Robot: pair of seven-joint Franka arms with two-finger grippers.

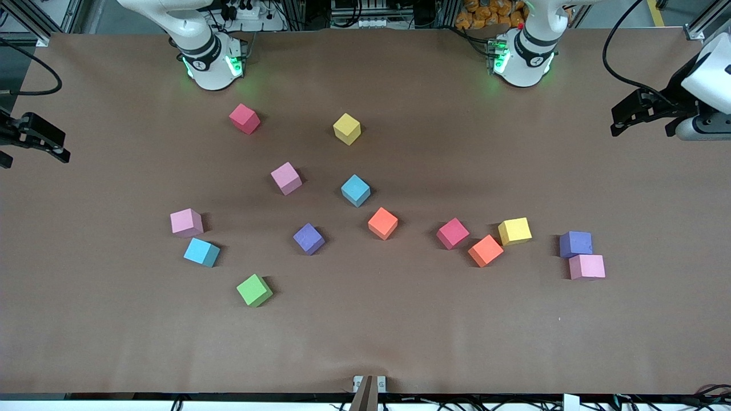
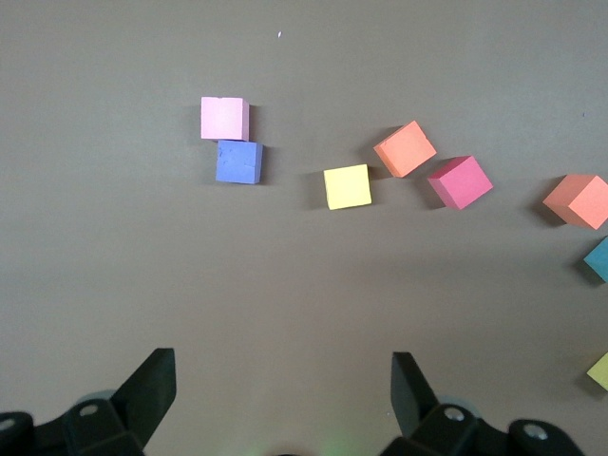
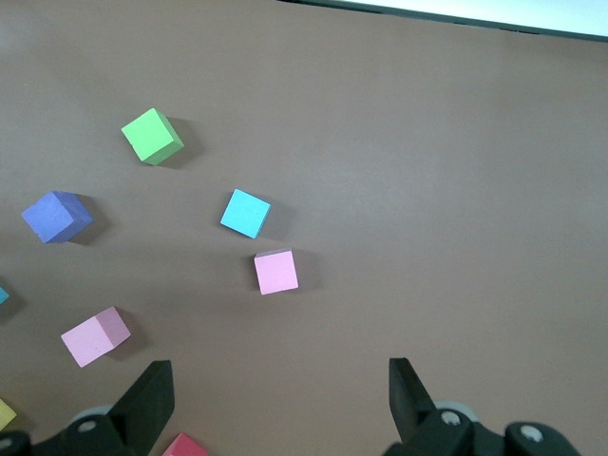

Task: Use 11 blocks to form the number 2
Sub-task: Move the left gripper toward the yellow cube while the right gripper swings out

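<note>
Blocks (image 1: 356, 190) lie scattered loose across the brown surface (image 1: 400, 331), no number 2 begun. Left pincer (image 2: 283, 380) and right pincer (image 3: 280, 380), both spread wide and empty, hang over their own ends of the surface. Advice: pick isolated cubes first, square fingers to faces. No containers visible.

I see even, soft overhead light on the brown table (image 1: 400, 331), with no glare. Each cube, like the green one (image 1: 254, 290), throws a short faint shadow. Green lamps glow at both arm bases. In my wrist views the dark fingers (image 2: 152, 389) near the lens look soft, while the cubes ahead of them stay sharp.
</note>
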